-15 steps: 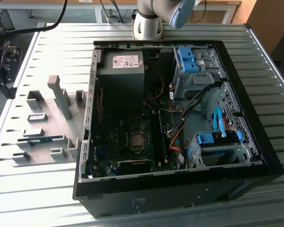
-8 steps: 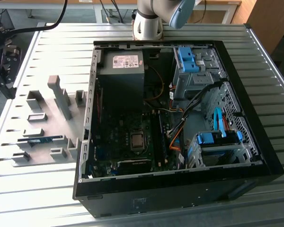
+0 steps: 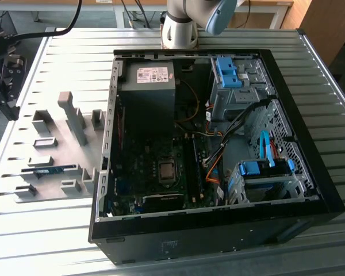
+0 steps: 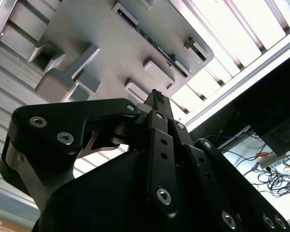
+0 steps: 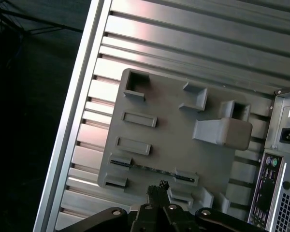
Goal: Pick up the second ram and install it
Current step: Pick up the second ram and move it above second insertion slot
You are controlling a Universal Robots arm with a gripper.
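Soft, even light falls across the scene, but the open black computer case (image 3: 207, 241) is dim inside. In the second wrist view, glare whitens the ribbed aluminium table (image 4: 241, 29).

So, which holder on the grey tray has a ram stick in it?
The long slot toward the near end of the grey tray, exterior view: the second ram spans it; the others show bare grey.

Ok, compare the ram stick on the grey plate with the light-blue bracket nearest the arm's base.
The ram stick is slim and darker blue; the bracket is chunky, light-blue plastic. The ram stick lies on the grey plate outside the computer case; the bracket sits inside it on a drive cage. Both are blue.
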